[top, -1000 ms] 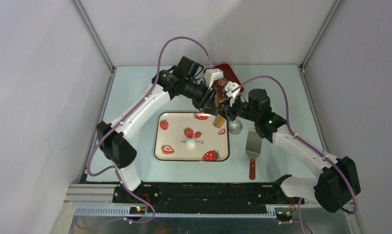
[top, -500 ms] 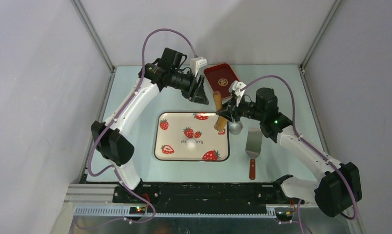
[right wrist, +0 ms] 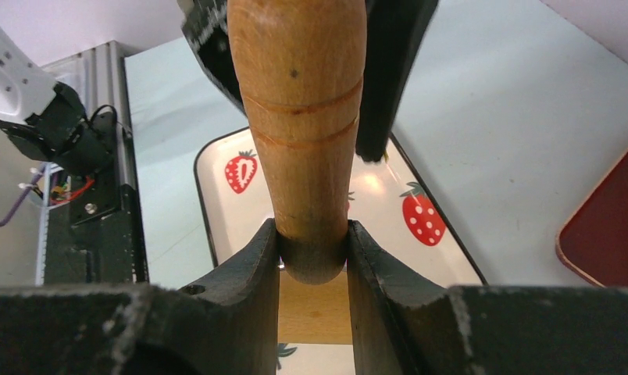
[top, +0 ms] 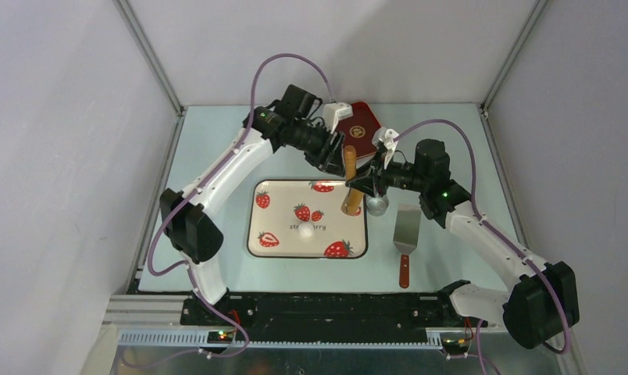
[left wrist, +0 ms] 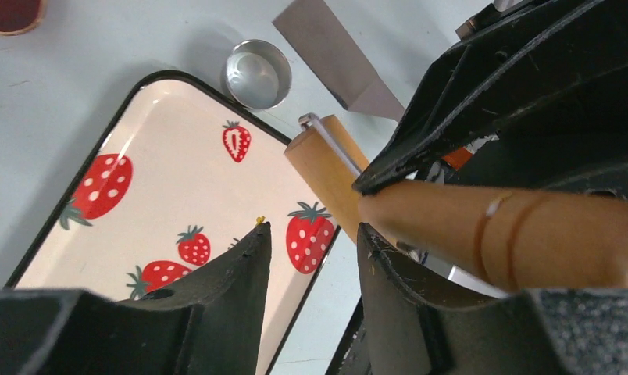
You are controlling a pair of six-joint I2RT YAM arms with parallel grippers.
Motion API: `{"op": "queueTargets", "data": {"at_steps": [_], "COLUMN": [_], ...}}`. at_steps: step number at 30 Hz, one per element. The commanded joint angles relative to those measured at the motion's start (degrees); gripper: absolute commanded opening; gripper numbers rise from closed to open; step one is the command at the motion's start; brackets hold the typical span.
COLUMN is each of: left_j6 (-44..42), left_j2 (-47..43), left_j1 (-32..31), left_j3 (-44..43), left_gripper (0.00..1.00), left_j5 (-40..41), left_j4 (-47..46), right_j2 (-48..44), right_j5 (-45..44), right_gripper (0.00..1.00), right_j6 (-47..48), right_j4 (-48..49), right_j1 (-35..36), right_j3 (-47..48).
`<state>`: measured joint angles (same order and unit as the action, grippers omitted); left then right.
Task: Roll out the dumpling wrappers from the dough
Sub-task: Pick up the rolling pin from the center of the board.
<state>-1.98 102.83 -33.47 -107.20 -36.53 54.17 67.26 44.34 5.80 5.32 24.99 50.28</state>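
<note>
A wooden rolling pin (top: 348, 178) hangs steeply tilted over the back right corner of the strawberry tray (top: 273, 205). My right gripper (top: 361, 184) is shut on it, and the right wrist view shows its jaws (right wrist: 311, 231) clamped on the rounded handle end. My left gripper (top: 337, 158) is open at the pin's upper end. The gap between its fingers (left wrist: 311, 228) shows only tray and table, and the grooved handle (left wrist: 490, 234) lies against the tip of one finger. The dough (top: 305, 232) is a small white lump on the tray. The dumpling wrappers are out of view.
A small silvery cup (top: 377, 205) stands just right of the tray. A metal scraper with a red handle (top: 405, 234) lies to the right of it. A dark red tray (top: 364, 125) sits at the back, partly under the arms.
My left gripper let go of the pin, swung back and to the left, then returned to the pin's upper end. The right gripper kept hold, and the pin now lies flatter.
</note>
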Motion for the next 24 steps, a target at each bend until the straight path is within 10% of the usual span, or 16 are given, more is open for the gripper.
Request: {"op": "queueTargets", "data": {"at_steps": [1, 18, 24], "left_j6": [0.07, 0.26, 3.15], "left_j2": [0.63, -0.86, 2.39], "left_j1": [-1.17, -0.39, 6.83], "left_j3": [-0.57, 1.16, 3.41], "left_gripper": [0.50, 0.57, 0.91], "left_j5": [-1.97, -6.04, -35.85], "left_j4": [-0.83, -1.76, -4.25], "right_j2": [-2.28, -4.09, -7.15], "right_j5": [4.22, 9.50, 17.30], "right_gripper": [0.00, 0.00, 0.00], "right_j6": [-3.24, -8.81, -25.58], "right_j4": [5.66, 9.35, 23.47], "right_j1": [-0.38, -3.40, -8.98], "right_j3": [0.52, 0.52, 0.52]}}
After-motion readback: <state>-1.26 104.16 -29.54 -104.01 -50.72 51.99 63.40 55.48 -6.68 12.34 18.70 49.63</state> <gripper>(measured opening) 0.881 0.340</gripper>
